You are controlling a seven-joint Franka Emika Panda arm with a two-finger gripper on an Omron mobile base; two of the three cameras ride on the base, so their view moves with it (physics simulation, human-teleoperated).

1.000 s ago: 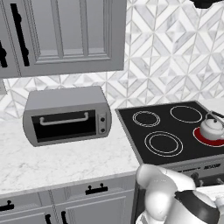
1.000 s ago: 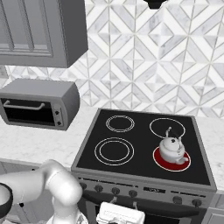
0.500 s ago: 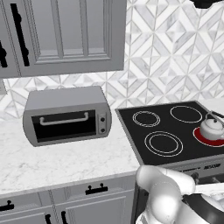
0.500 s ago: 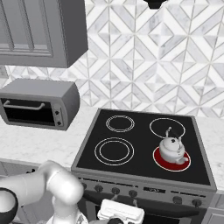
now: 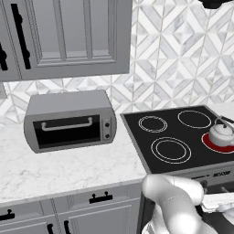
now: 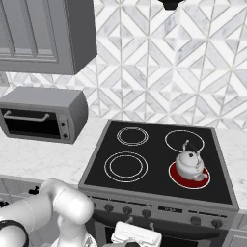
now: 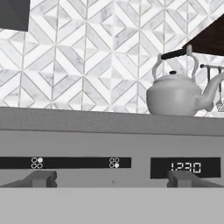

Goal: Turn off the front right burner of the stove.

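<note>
The stove is a black glass cooktop with a grey front panel carrying small dark knobs. Its front right burner glows red under a silver kettle; the same red burner sits at the right edge of the left base view. My gripper hangs low in front of the panel's middle, open and holding nothing. In the hand view I face the panel straight on, with one gripper finger at lower left, the other at the lower edge of the clock display, and the kettle above.
A grey toaster oven stands on the marble counter left of the stove. Grey wall cabinets hang above it. Drawers with black handles run below the counter. My own arm crosses in front of the stove's left corner.
The hand has edged slightly to the right below the front panel and the elbow has shifted a little. The jaws stay open. Kettle and burner are unchanged.
</note>
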